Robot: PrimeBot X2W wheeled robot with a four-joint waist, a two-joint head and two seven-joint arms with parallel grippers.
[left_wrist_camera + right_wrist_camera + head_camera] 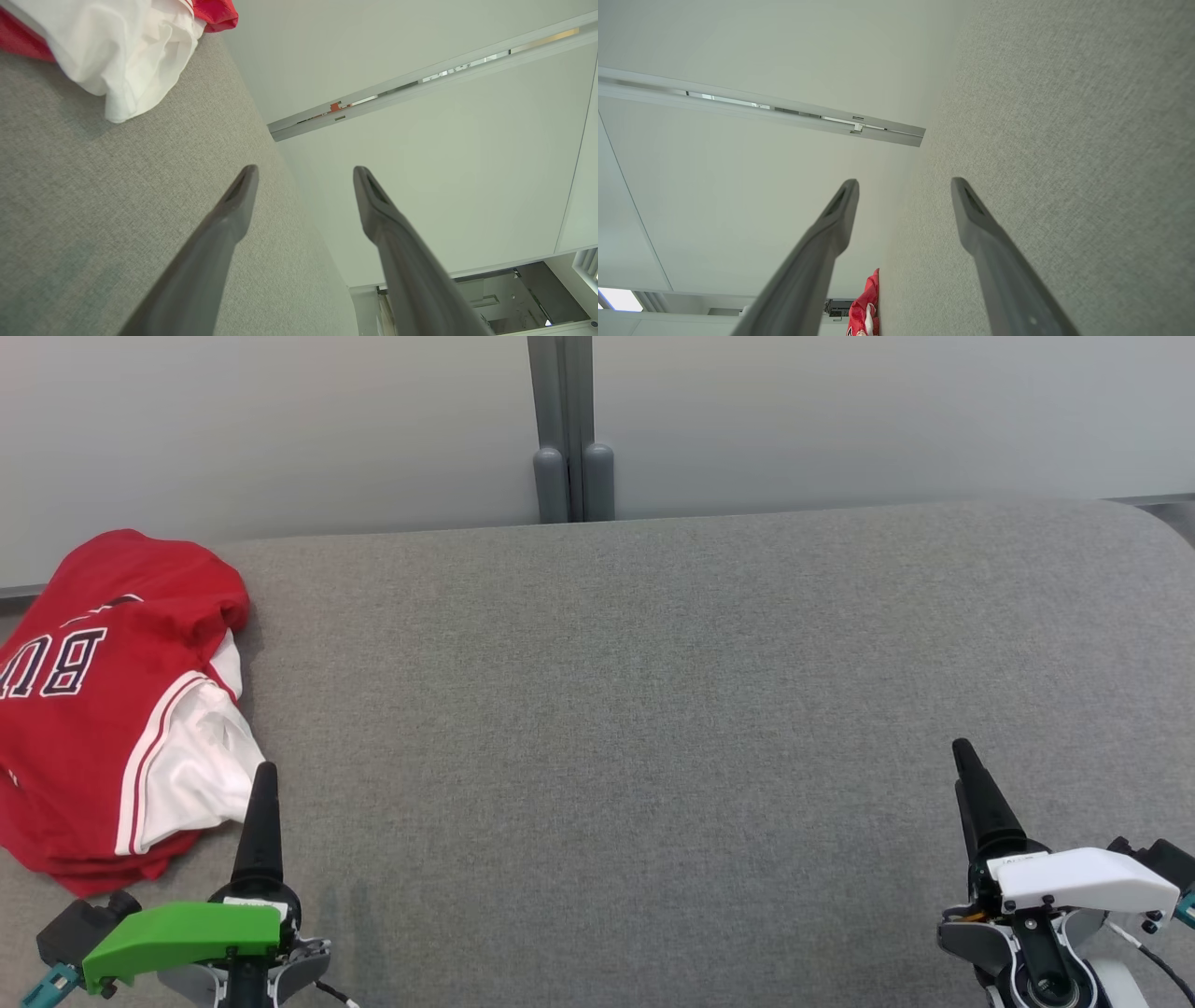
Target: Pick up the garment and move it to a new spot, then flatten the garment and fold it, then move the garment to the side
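Red garment (84, 728): dark white-edged letters "BU", upside down from here, the rest out of view.

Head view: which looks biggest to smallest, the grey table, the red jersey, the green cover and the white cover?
1. grey table
2. red jersey
3. green cover and white cover: they look about alike, and both sit nearest the camera, so no ranking.
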